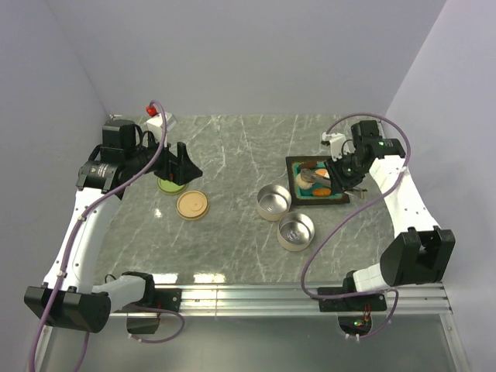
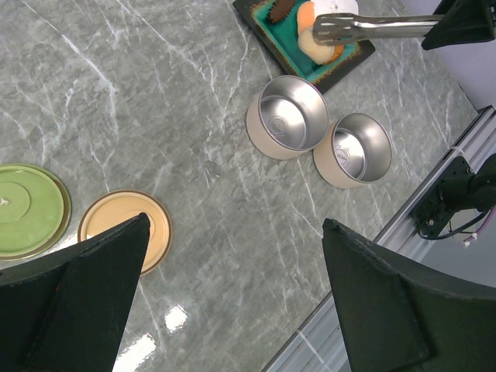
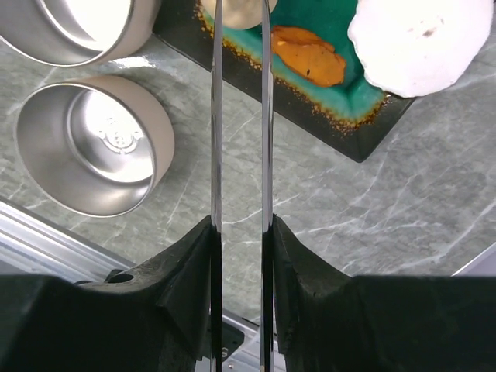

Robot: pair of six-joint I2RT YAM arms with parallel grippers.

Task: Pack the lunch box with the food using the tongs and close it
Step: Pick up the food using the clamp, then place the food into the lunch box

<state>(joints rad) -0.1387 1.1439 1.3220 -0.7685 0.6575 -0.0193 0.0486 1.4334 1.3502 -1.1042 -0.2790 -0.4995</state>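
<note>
My right gripper point(image 3: 240, 223) is shut on the tongs point(image 3: 215, 116), and its fingers press the two silver arms towards each other. The tong tips point(image 2: 329, 27) straddle a pale tan food piece point(image 3: 236, 9) on the teal tray point(image 1: 334, 197). An orange piece point(image 3: 310, 58) and a white egg point(image 3: 418, 43) also lie on the tray. The lunch box stands as two open round metal tins point(image 1: 273, 201) point(image 1: 295, 230) left of the tray. Its green lid point(image 2: 27, 208) and tan lid point(image 2: 124, 225) lie far left. My left gripper point(image 2: 236, 221) hangs open and empty above the lids.
A small red and white part point(image 1: 159, 116) sits on my left arm's wrist. An aluminium rail point(image 1: 310, 294) runs along the table's near edge. White walls close in the back and both sides.
</note>
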